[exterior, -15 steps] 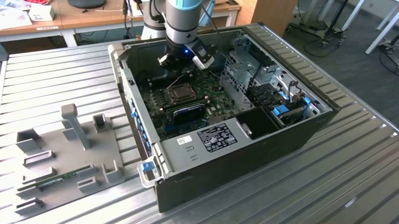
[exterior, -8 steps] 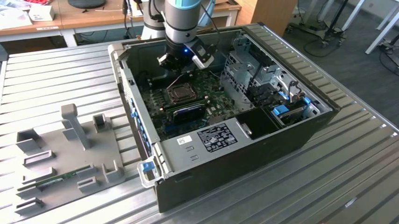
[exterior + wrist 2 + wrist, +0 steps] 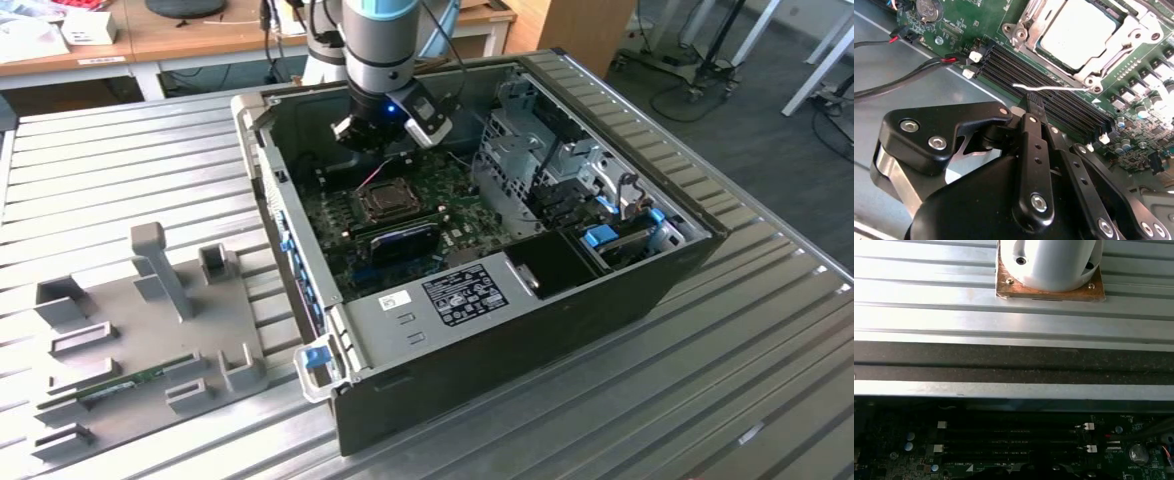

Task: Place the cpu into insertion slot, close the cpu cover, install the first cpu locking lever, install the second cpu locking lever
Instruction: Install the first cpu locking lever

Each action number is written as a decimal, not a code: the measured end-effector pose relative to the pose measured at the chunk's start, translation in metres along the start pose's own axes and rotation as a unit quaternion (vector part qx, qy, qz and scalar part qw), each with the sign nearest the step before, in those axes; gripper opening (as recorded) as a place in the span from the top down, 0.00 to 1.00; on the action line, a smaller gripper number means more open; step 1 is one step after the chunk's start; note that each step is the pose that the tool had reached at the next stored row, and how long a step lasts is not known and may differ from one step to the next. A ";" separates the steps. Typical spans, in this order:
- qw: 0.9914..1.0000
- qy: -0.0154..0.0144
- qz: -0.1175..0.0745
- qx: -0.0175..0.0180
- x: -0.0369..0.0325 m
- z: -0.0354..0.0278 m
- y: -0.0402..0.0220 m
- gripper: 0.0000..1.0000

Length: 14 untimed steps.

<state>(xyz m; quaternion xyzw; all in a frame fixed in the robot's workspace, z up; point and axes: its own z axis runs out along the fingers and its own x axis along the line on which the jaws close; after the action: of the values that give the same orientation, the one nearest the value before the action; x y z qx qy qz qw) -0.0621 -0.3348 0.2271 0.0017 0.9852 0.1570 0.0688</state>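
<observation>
The cpu [image 3: 1079, 30] lies flat in the insertion slot [image 3: 387, 203] on the green board, its pale metal top showing. The silvery cpu cover [image 3: 1121, 47] lies down around it as a frame. A thin wire locking lever [image 3: 1054, 88] sticks out from the socket's corner over the memory slots. My gripper [image 3: 1035, 102] hangs inside the case just behind the socket [image 3: 387, 148]. Its black fingers [image 3: 1031, 140] are shut together, with the tip right beside the lever. Contact with the lever is not clear.
The open computer case [image 3: 667, 270] lies on a ribbed metal table. Long black memory slots [image 3: 1004, 60] and red-black cables [image 3: 904, 80] run beside the socket. A drive cage [image 3: 547, 170] fills the case's right. A grey fixture [image 3: 147, 320] lies at the exterior view's left.
</observation>
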 end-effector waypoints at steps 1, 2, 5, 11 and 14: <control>1.000 0.000 0.000 0.000 0.0000 -0.0012 0.0004 0.89; 1.000 0.000 0.000 0.000 0.0000 -0.0019 0.0004 0.89; 1.000 -0.001 0.000 0.000 0.0004 -0.0032 -0.0029 0.89; 1.000 -0.007 -0.002 -0.002 0.0017 -0.0030 -0.0077 0.89; 1.000 -0.010 -0.003 -0.006 0.0019 -0.0024 -0.0080 0.89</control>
<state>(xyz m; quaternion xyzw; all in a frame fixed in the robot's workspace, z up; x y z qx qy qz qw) -0.0641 -0.3431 0.2267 0.0004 0.9836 0.1623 0.0791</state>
